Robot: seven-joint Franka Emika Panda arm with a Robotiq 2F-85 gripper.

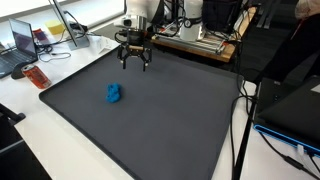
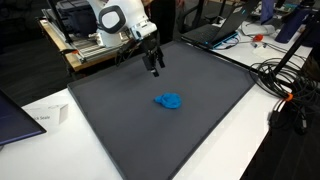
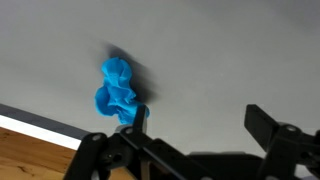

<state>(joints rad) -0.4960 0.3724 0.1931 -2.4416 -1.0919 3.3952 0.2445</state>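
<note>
A small crumpled blue object (image 1: 114, 94) lies on the dark grey mat (image 1: 170, 120); it also shows in an exterior view (image 2: 170, 101) and in the wrist view (image 3: 119, 92). My gripper (image 1: 135, 62) hangs above the far part of the mat, well away from the blue object, and also shows in an exterior view (image 2: 155, 67). Its fingers are spread apart with nothing between them, as the wrist view (image 3: 195, 125) shows.
The mat (image 2: 150, 120) covers a white table. A laptop (image 1: 22, 42) and an orange item (image 1: 38, 78) lie beside it. A wooden bench with equipment (image 1: 195, 40) stands behind. Cables (image 2: 285, 85) run along one side. A dark laptop (image 2: 210, 33) sits near the far corner.
</note>
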